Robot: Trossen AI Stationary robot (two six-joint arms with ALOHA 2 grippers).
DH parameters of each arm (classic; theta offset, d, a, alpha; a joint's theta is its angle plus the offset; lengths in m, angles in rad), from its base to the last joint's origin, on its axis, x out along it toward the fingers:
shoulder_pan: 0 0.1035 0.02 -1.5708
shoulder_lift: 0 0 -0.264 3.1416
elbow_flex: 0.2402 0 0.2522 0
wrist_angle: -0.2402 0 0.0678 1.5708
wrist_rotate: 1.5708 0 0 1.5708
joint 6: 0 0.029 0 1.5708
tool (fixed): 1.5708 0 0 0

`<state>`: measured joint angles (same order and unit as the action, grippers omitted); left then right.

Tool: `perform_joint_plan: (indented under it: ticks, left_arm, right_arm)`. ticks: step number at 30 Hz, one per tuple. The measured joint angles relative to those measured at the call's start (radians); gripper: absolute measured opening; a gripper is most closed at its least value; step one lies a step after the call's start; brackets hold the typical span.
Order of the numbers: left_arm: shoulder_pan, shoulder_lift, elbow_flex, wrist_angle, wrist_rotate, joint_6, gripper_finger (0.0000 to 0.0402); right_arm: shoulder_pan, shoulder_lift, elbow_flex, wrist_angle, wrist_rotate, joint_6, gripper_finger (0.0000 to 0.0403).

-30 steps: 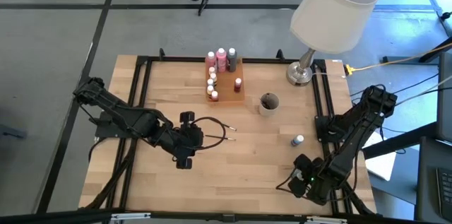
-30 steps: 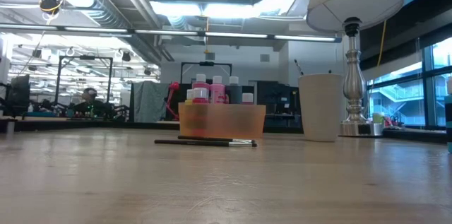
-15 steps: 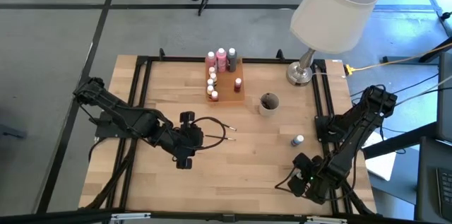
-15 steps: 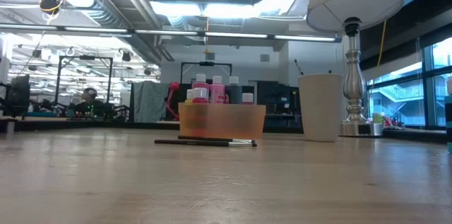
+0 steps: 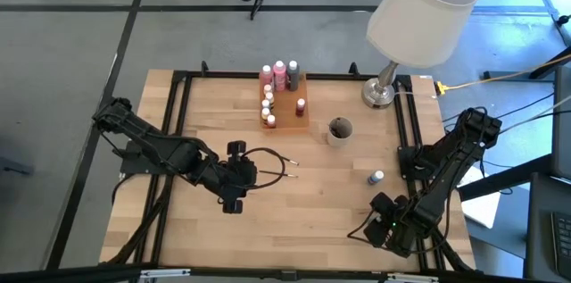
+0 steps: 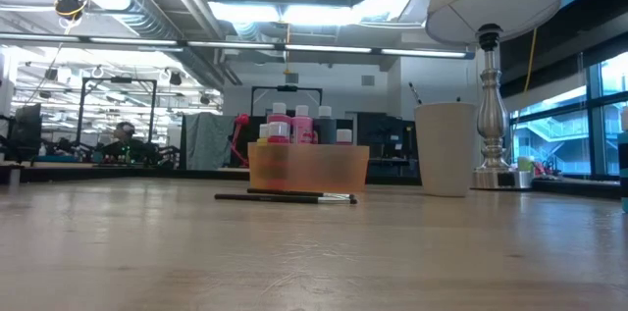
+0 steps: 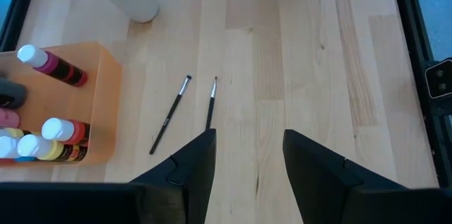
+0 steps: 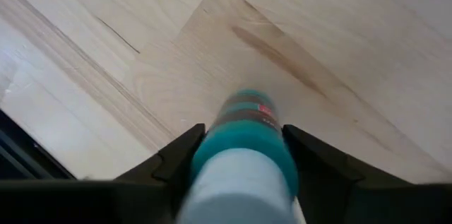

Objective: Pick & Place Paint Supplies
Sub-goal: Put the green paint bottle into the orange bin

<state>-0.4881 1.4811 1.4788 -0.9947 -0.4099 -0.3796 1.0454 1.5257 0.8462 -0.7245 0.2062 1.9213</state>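
Your orange tray [image 5: 287,104] sits near the tabletop's far edge, already stocked with paint bottles [image 5: 272,95]. Two paintbrushes [image 7: 189,111] lie mid-table beyond your spread left gripper [image 7: 244,164]. Near the front-right corner, your right gripper [image 8: 240,157] pinches a teal bottle [image 8: 240,150], probably tray-bound.
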Motion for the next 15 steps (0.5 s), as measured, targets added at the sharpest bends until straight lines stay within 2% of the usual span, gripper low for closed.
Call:
perform_joint_plan:
  ticks: [7, 11, 15]
  left_arm:
    - [0.000, 0.000, 0.000, 0.000, 0.000, 0.000, 0.0162]
    - [0.000, 0.000, 0.000, 0.000, -0.006, 0.000, 0.0162]
    - [0.000, 0.005, 0.000, 0.014, -0.085, -0.001, 0.0162]
  right_arm:
    - [0.000, 0.000, 0.000, 0.001, 0.000, 0.000, 0.0136]
    - [-0.002, 0.000, 0.000, 0.027, 0.000, 0.000, 0.0135]
    - [-0.018, 0.000, 0.000, 0.093, 0.005, -0.041, 0.0135]
